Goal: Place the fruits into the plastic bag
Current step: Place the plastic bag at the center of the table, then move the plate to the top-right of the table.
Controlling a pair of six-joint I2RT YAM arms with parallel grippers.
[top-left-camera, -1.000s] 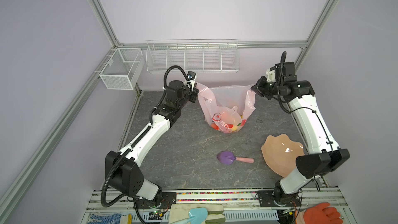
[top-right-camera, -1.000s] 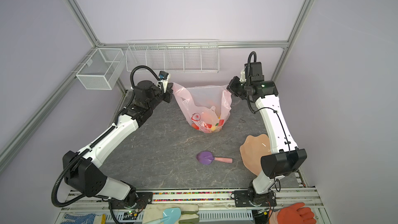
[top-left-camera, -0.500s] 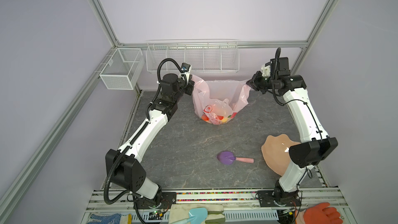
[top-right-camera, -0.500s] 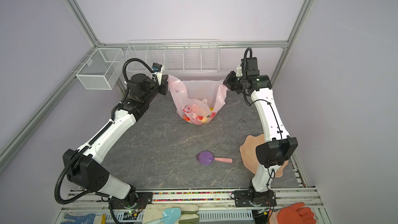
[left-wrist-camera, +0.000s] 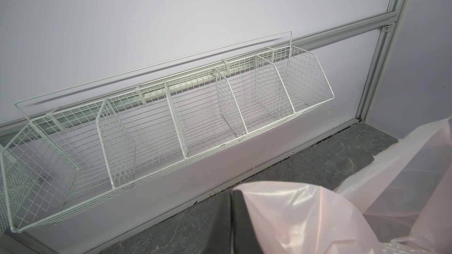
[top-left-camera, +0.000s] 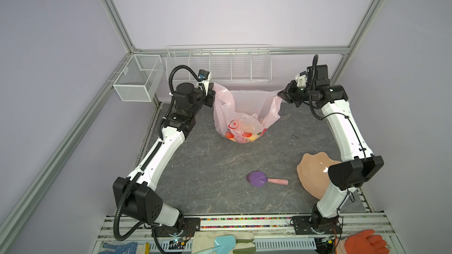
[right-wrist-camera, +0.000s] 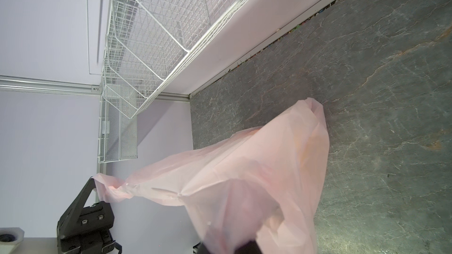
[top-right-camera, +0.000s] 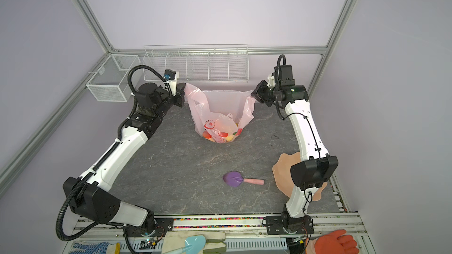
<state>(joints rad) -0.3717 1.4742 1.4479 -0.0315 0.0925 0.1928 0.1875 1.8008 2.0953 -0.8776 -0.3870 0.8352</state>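
At 12 o'clock on the bench (top-left-camera: 208, 167), the plastic bag (top-left-camera: 244, 105), fruits (top-left-camera: 242, 136) inside, hangs between the left pincer (top-left-camera: 212, 93) clenched on its 9 o'clock handle and the right pincer (top-left-camera: 281, 95) clenched at 3 o'clock.

My cell is lit brightly and evenly from overhead. The shadows under my arms on the dark grey marbled tabletop (top-left-camera: 220, 167) are faint and soft-edged. In a top view a small white glare spot sits on the glossy tan wavy-edged plate (top-left-camera: 315, 167), and the wide lens splays the aluminium frame posts (top-left-camera: 111, 13) outward. My left wrist camera shows the white wire basket rack (left-wrist-camera: 195, 108) sharp, casting a thin shadow on the wall. The thin translucent pale-pink plastic bag (left-wrist-camera: 305, 216), close to the lens, is out of focus, as it is in my right wrist camera.
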